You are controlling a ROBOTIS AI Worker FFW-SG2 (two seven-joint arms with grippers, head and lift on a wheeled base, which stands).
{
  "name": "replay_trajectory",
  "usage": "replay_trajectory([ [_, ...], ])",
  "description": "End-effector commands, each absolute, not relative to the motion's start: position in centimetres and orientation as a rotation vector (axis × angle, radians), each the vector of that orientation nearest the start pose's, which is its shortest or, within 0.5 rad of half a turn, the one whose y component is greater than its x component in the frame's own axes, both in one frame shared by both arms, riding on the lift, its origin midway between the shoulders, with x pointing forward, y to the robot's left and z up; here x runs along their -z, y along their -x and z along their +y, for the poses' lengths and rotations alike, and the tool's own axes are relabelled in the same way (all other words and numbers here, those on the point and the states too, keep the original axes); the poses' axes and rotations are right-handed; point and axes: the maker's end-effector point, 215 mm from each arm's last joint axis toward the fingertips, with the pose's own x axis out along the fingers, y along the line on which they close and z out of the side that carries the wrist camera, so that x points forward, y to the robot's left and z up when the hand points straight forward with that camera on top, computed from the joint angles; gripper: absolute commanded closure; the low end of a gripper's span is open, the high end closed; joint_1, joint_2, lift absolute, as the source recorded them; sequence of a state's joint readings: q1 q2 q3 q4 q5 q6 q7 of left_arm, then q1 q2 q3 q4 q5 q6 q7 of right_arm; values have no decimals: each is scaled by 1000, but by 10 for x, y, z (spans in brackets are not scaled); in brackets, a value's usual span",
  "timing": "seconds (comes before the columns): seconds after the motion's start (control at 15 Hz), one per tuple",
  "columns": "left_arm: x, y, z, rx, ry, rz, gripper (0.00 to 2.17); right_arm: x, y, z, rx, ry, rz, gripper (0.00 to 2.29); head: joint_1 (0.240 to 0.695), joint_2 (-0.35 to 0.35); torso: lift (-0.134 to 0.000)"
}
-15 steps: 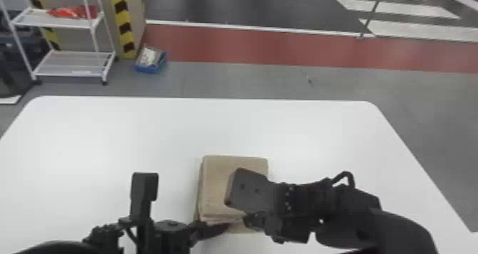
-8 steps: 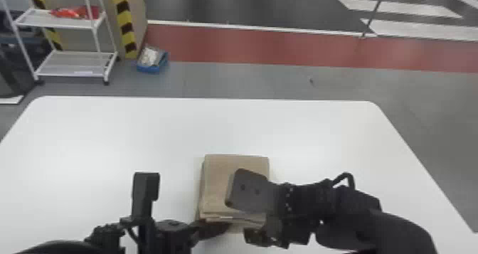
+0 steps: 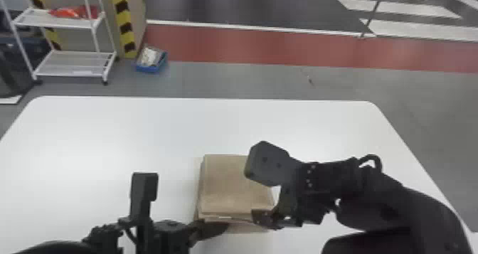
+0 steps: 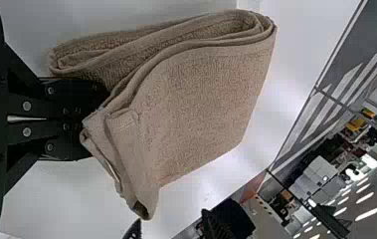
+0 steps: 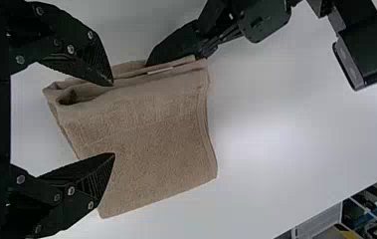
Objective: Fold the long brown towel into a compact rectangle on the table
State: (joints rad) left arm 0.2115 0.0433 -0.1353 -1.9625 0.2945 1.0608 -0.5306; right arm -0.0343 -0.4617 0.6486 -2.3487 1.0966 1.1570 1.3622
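Towel (image 3: 231, 185): lies folded in a layered block on the table (image 3: 106, 136). Left hand (image 3: 221, 229): at the towel's near edge, fingers closed on its layers. Right hand (image 5: 113, 119): spread wide at the towel's near right corner, gripping nothing. Handling, as judged: pinch all layers together, take the corner low, fold evenly, align edges.

There is one towel (image 3: 227, 185), one table (image 3: 106, 136), two grippers, left (image 3: 217, 229) and right (image 3: 266, 216), one blue box (image 3: 149, 69), one rack (image 3: 96, 43), two shelves (image 3: 57, 21).
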Motion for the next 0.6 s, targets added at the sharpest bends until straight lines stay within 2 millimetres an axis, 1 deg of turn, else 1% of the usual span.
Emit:
replay_trajectory([
  [0.0, 470, -370, 5, 797, 410, 838, 2013, 362, -395, -130, -851, 886, 763, 535, 695, -164, -124],
  [0.07, 470, -370, 4, 799, 410, 839, 2013, 367, -398, -135, -845, 886, 781, 589, 695, -170, -124],
  [0.13, 470, -371, 4, 798, 408, 838, 2013, 376, -397, -139, -844, 889, 804, 593, 695, -176, -124],
  [0.2, 470, -370, 4, 797, 405, 838, 2013, 385, -393, -139, -855, 893, 821, 637, 695, -184, -124],
  [0.27, 470, -370, 4, 799, 405, 839, 2013, 390, -390, -138, -863, 897, 832, 802, 695, -190, -124],
  [0.33, 470, -370, 3, 799, 404, 839, 2013, 393, -389, -137, -869, 901, 837, 842, 695, -198, -124],
  [0.53, 469, -368, 3, 800, 402, 843, 2013, 401, -380, -135, -878, 908, 852, 842, 695, -200, -124],
])
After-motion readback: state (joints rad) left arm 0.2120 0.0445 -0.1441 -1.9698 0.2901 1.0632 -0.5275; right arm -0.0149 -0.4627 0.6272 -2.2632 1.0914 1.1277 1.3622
